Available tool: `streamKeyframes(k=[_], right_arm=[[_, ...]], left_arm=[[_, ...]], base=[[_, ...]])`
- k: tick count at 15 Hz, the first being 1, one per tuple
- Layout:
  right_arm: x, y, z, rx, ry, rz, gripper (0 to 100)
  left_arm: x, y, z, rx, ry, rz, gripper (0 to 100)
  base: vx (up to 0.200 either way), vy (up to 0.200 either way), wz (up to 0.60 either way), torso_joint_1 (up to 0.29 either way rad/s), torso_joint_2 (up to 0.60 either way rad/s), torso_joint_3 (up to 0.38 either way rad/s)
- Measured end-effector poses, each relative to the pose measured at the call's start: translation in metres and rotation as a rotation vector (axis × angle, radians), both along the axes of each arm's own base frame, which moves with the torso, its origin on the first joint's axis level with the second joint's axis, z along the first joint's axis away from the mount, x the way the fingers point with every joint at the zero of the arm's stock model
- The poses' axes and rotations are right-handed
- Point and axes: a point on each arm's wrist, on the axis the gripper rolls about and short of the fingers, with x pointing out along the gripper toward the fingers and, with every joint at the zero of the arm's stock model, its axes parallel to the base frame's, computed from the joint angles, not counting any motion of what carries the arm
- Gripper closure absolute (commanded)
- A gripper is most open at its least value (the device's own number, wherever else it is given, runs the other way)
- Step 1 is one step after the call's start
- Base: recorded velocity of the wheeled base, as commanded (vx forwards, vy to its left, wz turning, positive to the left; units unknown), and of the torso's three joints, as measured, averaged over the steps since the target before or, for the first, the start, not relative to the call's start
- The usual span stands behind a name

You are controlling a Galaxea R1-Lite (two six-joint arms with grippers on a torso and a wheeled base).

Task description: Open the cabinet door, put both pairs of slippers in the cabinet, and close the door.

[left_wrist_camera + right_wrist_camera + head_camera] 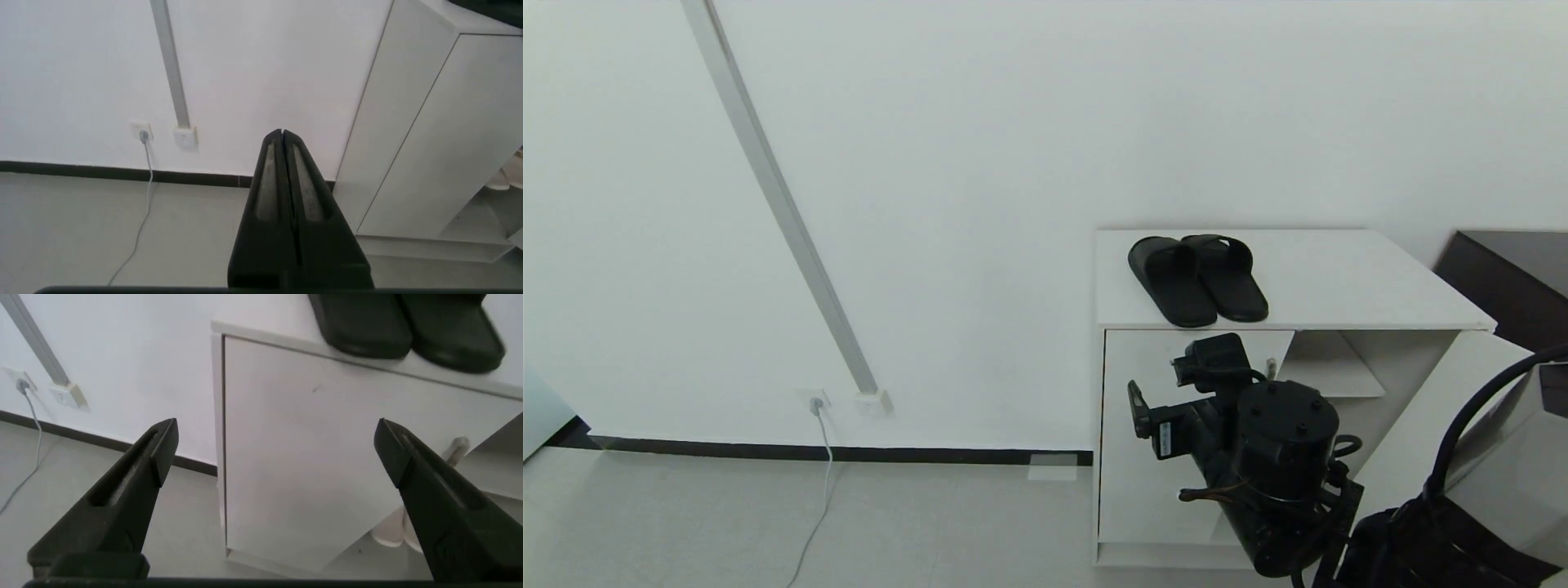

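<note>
A pair of black slippers [1197, 279] lies side by side on the top of a white cabinet [1339, 278], near its left front edge, soles down and touching each other. The cabinet's right-hand door [1421, 425] stands swung open, baring an inner shelf [1331, 367]; the left-hand door [310, 457] is closed. A pale shape [392, 532] sits low inside the open compartment, too hidden to identify. The right claw [276, 429] hangs in front of the closed door just below the slippers, its fingers spread wide and gripping nothing. The left claw [282, 139] is pressed closed and empty, off the cabinet's left side. Behind, a grey conduit [776, 196] climbs the white wall [1013, 122] from a wall socket [815, 403], whose cable [821, 490] trails over the pale tiled floor [686, 523] past a black skirting [849, 452].
</note>
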Motion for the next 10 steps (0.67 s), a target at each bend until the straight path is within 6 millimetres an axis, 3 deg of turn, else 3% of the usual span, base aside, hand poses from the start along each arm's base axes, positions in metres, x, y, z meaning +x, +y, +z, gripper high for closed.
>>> streamKeyframes(k=[8,10], right_arm=[[0.0050,-0.0053,0.0049,-0.024,-0.007,-0.022,0],[0.0086,-0.0055,0.0086,-0.055,0.064,-0.044,0]], left_arm=[[0.0000,0.0000,0.0000,0.000,0.000,0.000,100],[0.0000,0.0000,0.0000,0.000,0.000,0.000,100]], base=[[0.000,0.000,0.00,0.184,-0.39,-0.217],[0.000,0.000,0.00,0.154,-0.35,-0.188]])
